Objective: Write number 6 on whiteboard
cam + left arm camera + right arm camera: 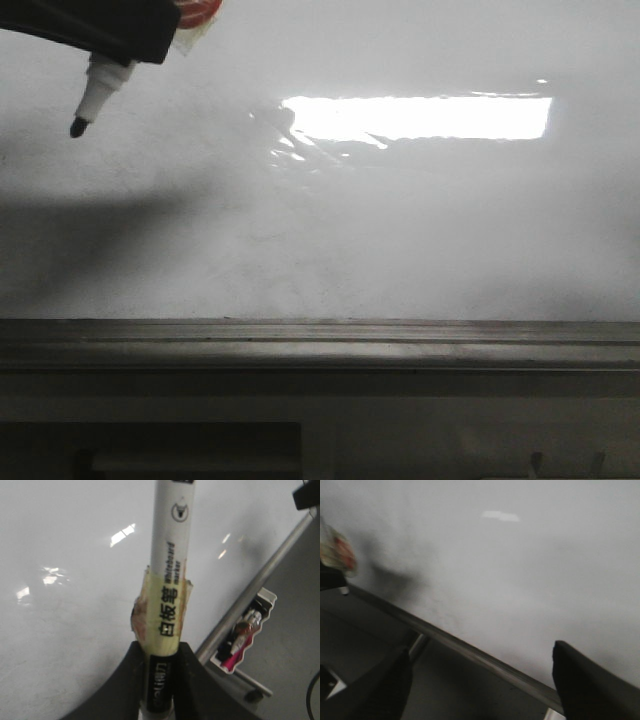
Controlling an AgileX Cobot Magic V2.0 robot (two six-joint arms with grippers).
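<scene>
The whiteboard (pixel 400 230) fills the front view, glossy white with grey smudges and a bright rectangular light reflection (pixel 420 117). No number 6 shows on it. My left gripper (pixel 159 680) is shut on a white whiteboard marker (pixel 170 580) wrapped in yellow tape. In the front view the marker (pixel 95 95) hangs at the upper left, its black tip (pixel 77 126) close to the board; I cannot tell if it touches. My right gripper (pixel 480 680) is open and empty, near the board's grey metal ledge (pixel 470 650).
The grey metal ledge (pixel 320 345) runs along the board's bottom edge. A small white tray (pixel 245 635) with markers hangs below the ledge in the left wrist view. The left arm's shadow (pixel 90 235) lies on the board's left part.
</scene>
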